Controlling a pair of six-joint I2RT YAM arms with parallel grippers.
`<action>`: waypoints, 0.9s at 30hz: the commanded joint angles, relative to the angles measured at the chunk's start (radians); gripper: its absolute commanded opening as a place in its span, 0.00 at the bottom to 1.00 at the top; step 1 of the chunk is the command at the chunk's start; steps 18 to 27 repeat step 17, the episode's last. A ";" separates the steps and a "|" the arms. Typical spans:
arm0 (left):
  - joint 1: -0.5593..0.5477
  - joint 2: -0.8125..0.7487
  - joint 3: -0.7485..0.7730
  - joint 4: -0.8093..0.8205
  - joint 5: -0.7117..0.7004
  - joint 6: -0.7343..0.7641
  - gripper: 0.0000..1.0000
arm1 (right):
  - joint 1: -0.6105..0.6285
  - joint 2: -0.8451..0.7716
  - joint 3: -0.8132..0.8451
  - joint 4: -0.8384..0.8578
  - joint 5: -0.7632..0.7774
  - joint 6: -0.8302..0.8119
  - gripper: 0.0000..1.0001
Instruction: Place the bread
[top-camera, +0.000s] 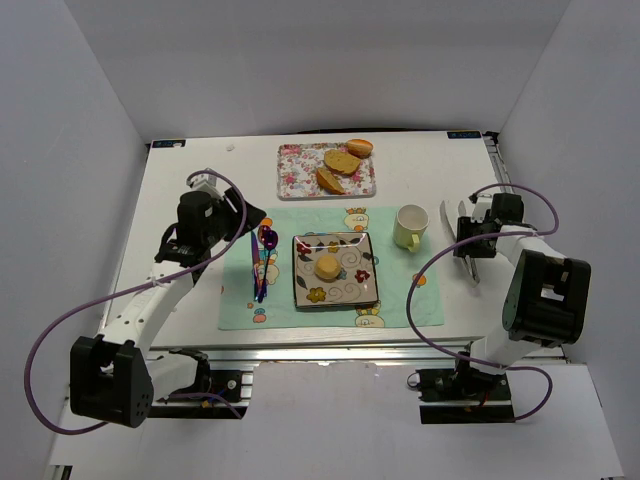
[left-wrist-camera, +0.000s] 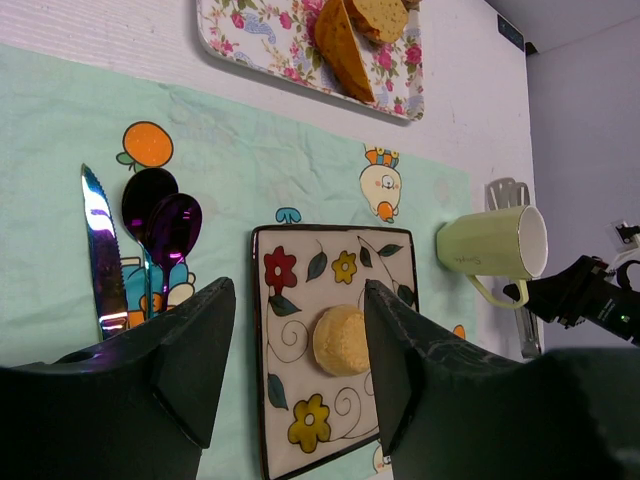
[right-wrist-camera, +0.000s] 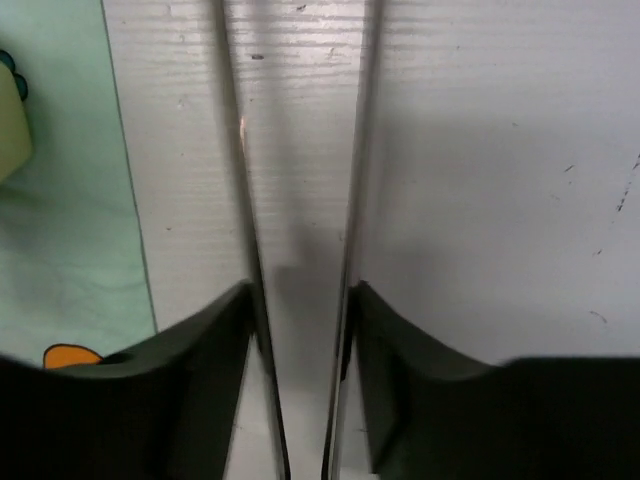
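The bread (top-camera: 327, 267) is a small round pale yellow disc lying in the middle of the square flower-patterned plate (top-camera: 305, 292) on the mint placemat. In the left wrist view the bread (left-wrist-camera: 340, 340) lies flat on the plate (left-wrist-camera: 285, 350), below and between my fingers. My left gripper (top-camera: 250, 220) (left-wrist-camera: 295, 300) is open and empty, held above the placemat's left side. My right gripper (top-camera: 468, 243) (right-wrist-camera: 300, 300) is at the table's right side, its fingers partly open around both arms of the metal tongs (right-wrist-camera: 243, 190).
A floral tray (top-camera: 298, 172) at the back holds toasted slices and a bun. A pale green mug (top-camera: 408, 226) stands right of the plate. A knife (left-wrist-camera: 100, 250) and purple spoons (left-wrist-camera: 165, 225) lie left of the plate. The tongs (top-camera: 472, 262) lie near the table's right edge.
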 joint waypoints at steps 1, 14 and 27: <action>-0.009 -0.001 0.025 0.001 0.013 0.005 0.64 | -0.003 0.020 -0.002 0.073 0.011 -0.060 0.55; -0.064 0.018 0.035 0.015 0.074 0.019 0.67 | -0.003 -0.173 0.214 -0.073 -0.019 -0.106 0.89; -0.093 0.032 0.058 0.010 0.094 0.036 0.67 | 0.035 -0.247 0.259 -0.045 -0.079 -0.130 0.90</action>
